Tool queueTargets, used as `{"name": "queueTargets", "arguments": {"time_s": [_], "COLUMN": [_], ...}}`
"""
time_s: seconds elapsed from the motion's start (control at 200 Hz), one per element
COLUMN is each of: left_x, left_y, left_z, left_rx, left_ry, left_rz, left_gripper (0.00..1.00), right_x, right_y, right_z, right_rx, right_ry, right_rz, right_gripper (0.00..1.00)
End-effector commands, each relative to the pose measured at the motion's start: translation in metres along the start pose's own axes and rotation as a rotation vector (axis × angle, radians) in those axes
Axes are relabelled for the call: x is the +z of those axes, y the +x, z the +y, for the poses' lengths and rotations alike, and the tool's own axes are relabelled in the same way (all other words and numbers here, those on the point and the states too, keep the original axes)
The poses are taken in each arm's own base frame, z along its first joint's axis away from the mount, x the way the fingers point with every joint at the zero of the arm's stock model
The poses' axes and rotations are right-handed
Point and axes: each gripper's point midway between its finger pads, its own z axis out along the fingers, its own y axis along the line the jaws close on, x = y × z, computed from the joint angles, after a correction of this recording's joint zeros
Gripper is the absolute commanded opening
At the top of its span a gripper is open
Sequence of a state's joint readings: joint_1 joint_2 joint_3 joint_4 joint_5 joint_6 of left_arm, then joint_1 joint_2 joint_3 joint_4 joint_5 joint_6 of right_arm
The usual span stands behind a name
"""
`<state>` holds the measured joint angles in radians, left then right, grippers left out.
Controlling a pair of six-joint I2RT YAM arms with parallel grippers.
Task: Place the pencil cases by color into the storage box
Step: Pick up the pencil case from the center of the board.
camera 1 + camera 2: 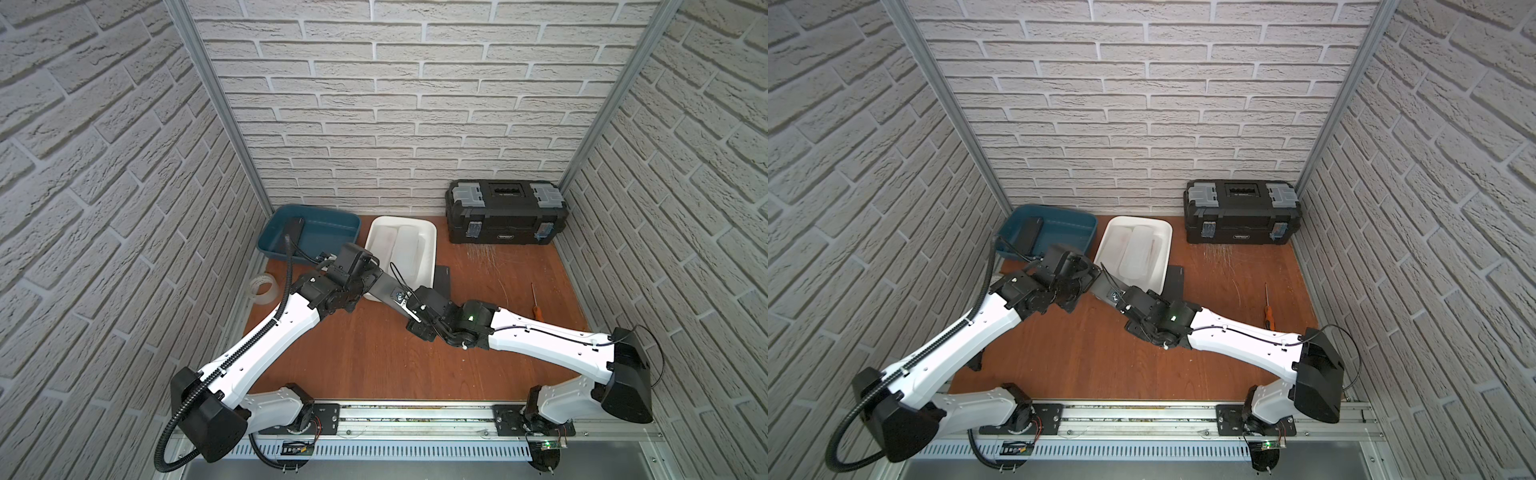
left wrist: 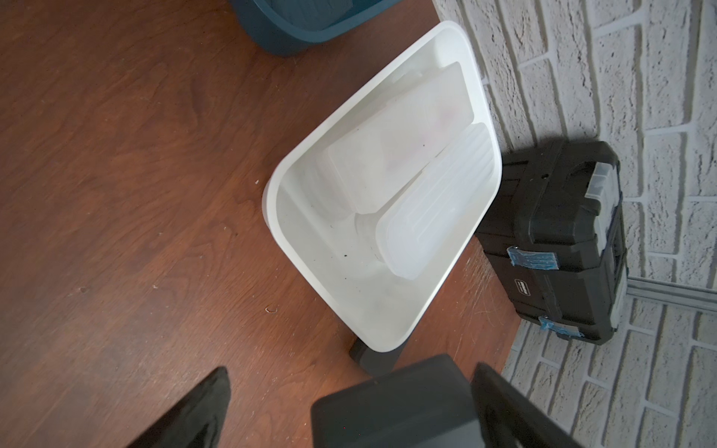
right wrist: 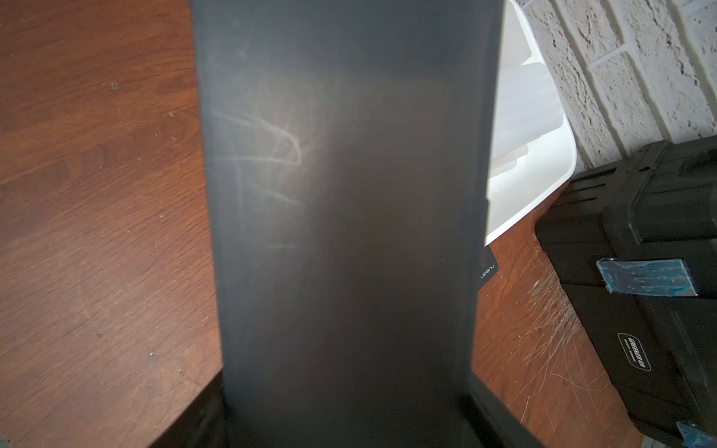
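My right gripper (image 3: 343,388) is shut on one end of a thin matte black pencil case (image 1: 384,291), held above the table near the white storage box (image 1: 429,257). My left gripper (image 2: 351,372) stands open around the case's other end (image 2: 392,403), which lies close against one finger (image 2: 500,403). Two frosted white pencil cases (image 2: 395,155) (image 2: 434,205) lie in the white box. In the blue storage box (image 1: 328,232) lies a black case (image 1: 293,230). Another black case (image 1: 442,280) lies flat on the table, beside the white box's right side.
A black toolbox (image 1: 505,212) stands shut against the back wall at the right. A clear tape roll (image 1: 263,289) sits by the left wall. An orange-handled screwdriver (image 1: 536,303) lies on the table at the right.
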<state>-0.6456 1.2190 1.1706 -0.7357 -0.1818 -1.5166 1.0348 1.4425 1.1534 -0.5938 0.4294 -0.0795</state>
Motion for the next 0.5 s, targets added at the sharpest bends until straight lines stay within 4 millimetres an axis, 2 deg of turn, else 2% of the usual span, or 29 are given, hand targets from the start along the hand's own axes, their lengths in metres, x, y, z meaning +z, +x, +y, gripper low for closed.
{"name": "queueTargets", "arguments": {"time_s": [0.0,0.345,0.495], "left_x": [0.003,0.011,0.016], "left_y": [0.003,0.014,0.018], "left_z": [-0.012,-0.015,-0.016], "left_rx": [-0.011,-0.005,-0.009], "left_ry": [0.040,0.027,0.027], "left_rz": [0.002,0.024,0.027], "left_gripper": [0.95,0.93,0.88], "right_x": [-0.011,-0.010,-0.009], "right_y": [-0.022,-0.023,-0.024], "right_z": [-0.004,-0.001,0.000], "right_rx": [0.038,0.026,0.022], "right_ry": [0.015,0.017,0.015], "right_rz": [-0.095,-0.090,-0.087], "right_gripper": [0.69,0.69,0.68]}}
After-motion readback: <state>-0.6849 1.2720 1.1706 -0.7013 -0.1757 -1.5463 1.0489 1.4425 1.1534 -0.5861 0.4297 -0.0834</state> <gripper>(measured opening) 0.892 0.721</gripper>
